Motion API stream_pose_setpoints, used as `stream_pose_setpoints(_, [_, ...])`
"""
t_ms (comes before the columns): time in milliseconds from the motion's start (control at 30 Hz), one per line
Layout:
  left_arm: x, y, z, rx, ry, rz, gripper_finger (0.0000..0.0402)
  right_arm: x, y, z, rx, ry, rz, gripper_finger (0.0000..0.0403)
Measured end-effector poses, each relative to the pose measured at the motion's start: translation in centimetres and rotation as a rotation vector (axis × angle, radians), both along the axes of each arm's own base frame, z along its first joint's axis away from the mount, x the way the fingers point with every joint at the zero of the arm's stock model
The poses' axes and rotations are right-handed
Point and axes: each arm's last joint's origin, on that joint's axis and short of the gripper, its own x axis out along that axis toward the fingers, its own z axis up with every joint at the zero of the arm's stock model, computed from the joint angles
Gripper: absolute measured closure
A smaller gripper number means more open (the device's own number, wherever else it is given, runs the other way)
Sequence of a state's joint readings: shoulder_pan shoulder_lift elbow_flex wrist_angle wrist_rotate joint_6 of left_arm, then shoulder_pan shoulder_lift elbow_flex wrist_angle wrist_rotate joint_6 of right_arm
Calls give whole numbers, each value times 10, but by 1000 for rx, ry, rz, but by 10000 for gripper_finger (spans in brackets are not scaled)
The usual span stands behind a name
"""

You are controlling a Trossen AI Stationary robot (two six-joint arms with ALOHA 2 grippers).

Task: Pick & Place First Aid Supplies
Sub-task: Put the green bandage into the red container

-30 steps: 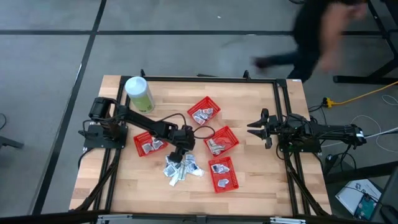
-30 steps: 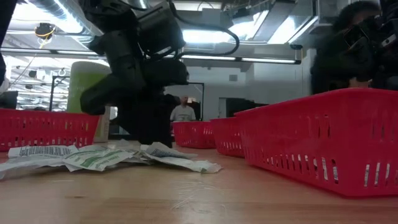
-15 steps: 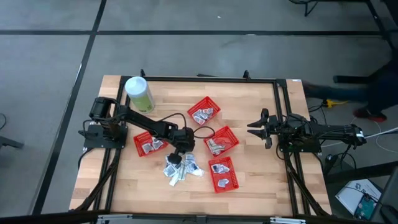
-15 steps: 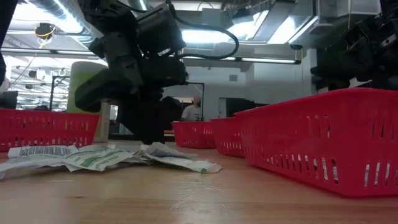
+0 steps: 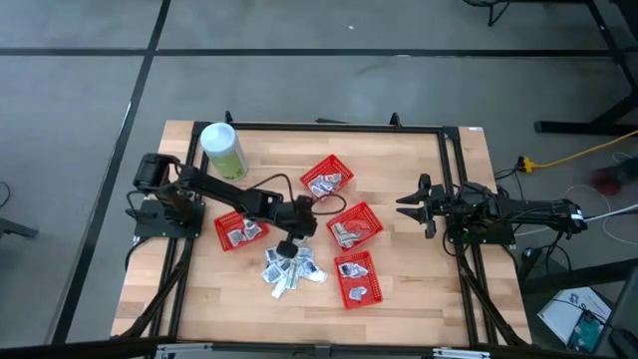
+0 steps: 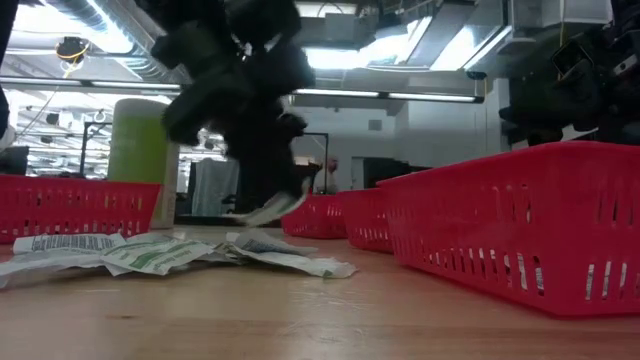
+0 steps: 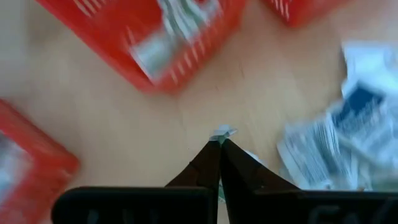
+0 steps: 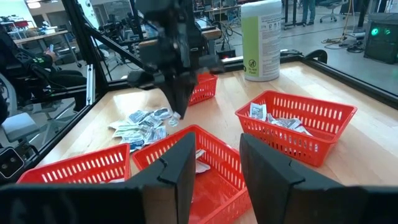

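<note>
One packet (image 6: pixel 268 209), seemingly pinched between left gripper (image 7: pixel 219 144) fingertips.

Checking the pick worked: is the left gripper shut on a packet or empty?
Shut on a packet: the left gripper has its fingers pressed together with a white edge pinched at the tips, lifted above the pile.

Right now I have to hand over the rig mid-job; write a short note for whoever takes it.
Left end effector: shut on a packet, lifted above the loose pile.
Right end effector: open, empty, waiting at the table's right edge.
Supplies: the pile lies on the wood between the four red baskets; every basket already holds some packets.
Done: part of the sorting, plus this pick.
Left: drop the held packet in a basket, then clear the pile. The green canister stands at the back left, untouched.
</note>
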State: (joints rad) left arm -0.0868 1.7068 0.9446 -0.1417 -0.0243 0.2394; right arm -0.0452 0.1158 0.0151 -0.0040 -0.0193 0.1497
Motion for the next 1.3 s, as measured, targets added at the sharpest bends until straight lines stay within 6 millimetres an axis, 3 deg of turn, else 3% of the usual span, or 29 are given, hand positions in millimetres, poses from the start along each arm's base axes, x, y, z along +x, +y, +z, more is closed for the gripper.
stream_pose_setpoints(267, [22, -3, 33, 36, -206, -43, 398, 0, 0, 0, 0, 0, 0, 276])
stream_pose_setpoints(567, [38, -5, 53, 53, -476, -86, 399, 0, 0, 0, 0, 0, 0, 276])
stream_pose_setpoints(867, [56, -7, 34, 75, -585, -141, 399, 0, 0, 0, 0, 0, 0, 276])
stream_pose_setpoints(1300, [60, 18, 14, 145, -495, -41, 398, 0, 0, 0, 0, 0, 0, 276])
